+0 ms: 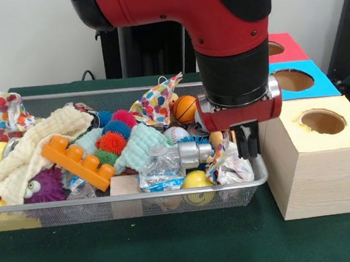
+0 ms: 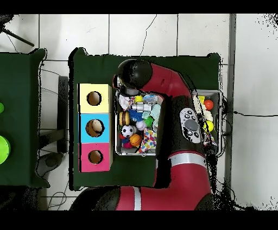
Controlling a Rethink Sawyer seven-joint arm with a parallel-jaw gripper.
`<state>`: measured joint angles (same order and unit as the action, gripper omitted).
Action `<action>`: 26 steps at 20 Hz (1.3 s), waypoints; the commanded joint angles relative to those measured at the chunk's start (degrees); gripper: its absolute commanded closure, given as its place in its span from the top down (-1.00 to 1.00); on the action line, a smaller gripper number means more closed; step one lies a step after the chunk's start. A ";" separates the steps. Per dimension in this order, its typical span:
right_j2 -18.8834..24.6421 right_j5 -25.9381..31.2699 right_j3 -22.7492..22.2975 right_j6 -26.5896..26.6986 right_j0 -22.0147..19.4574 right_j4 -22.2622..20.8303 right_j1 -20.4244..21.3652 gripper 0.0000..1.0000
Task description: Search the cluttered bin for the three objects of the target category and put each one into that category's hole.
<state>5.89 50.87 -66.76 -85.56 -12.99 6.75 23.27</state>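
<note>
The wire-mesh bin [image 1: 168, 193] is full of toys and cloths. My gripper [image 1: 246, 152] is at its front right corner, shut on nothing, just above a crumpled polka-dot fabric piece [image 1: 227, 166] that rests in the bin. A second polka-dot piece [image 1: 157, 100] stands at the back middle. A third [image 1: 7, 114] hangs over the far left corner. The yellow-surrounded hole [image 1: 322, 121] is in the pale wood box just right of the bin. In the overhead view the arm hides the gripper; the yellow hole [image 2: 94, 98] and one polka-dot piece [image 2: 147, 140] show.
The blue-surrounded hole [image 1: 293, 79] and the red-surrounded hole [image 1: 275, 47] lie behind the yellow one. The bin also holds a cream waffle cloth [image 1: 41, 146], a mint cloth [image 1: 142, 143], an orange brick [image 1: 79, 156], a crushed bottle [image 1: 160, 169] and several balls.
</note>
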 commanded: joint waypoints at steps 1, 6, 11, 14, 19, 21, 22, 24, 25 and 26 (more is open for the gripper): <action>1.67 -0.29 -8.28 -5.81 -2.50 -0.07 1.80 -1.00; 1.89 -0.53 -8.37 -6.28 -2.50 -0.15 1.21 -1.00; 2.15 -1.72 -8.75 -6.69 -2.39 -0.19 0.79 -1.00; 2.26 -2.39 -9.30 -6.78 -2.35 -0.24 0.73 -1.00; 2.30 -3.49 -9.53 -6.58 -2.26 -0.58 0.78 -1.00; 2.21 -3.51 -9.39 -6.89 -2.06 -0.55 0.63 -1.00; 2.18 -3.84 -9.46 -7.05 -1.95 -0.58 0.59 -1.00; 2.17 -4.36 -9.70 -7.33 -1.82 -0.57 0.47 -1.00; 2.13 -4.41 -9.81 -7.44 -1.74 -0.58 0.45 -1.00; 2.03 -4.09 -9.62 -7.57 -1.61 -0.59 0.36 -1.00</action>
<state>5.90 50.60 -70.82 -85.56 -14.63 6.75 24.44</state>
